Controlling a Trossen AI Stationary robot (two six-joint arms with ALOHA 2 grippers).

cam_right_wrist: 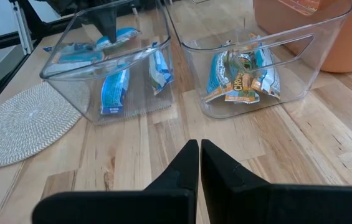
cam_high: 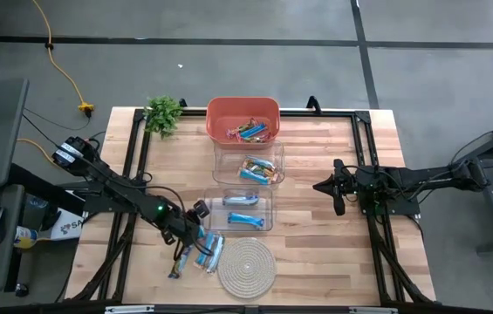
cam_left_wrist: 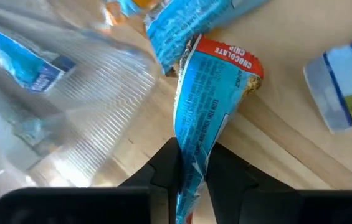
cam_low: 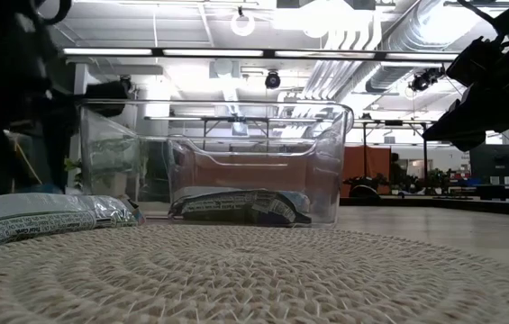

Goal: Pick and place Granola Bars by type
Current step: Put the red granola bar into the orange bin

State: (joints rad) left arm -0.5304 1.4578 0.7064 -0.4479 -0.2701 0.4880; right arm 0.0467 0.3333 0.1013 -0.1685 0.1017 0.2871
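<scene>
High view shows you're partway: left gripper (cam_high: 192,234) pinches a light-blue foil granola bar (cam_left_wrist: 208,106) by the round woven rope coaster (cam_high: 247,266), a few bars still loose there, three bins (cam_high: 239,210) part-filled, right gripper (cam_high: 320,186) idle, jaws closed.

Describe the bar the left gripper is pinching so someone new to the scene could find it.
Start at the round woven coaster at the table's near edge; just to its left lies a small loose cluster of wrapped bars. The left gripper is shut on one of them, a light blue bar. Unlike its neighbours, it shows a red end band reading "chocolate chip" and is pinched around its middle.
</scene>
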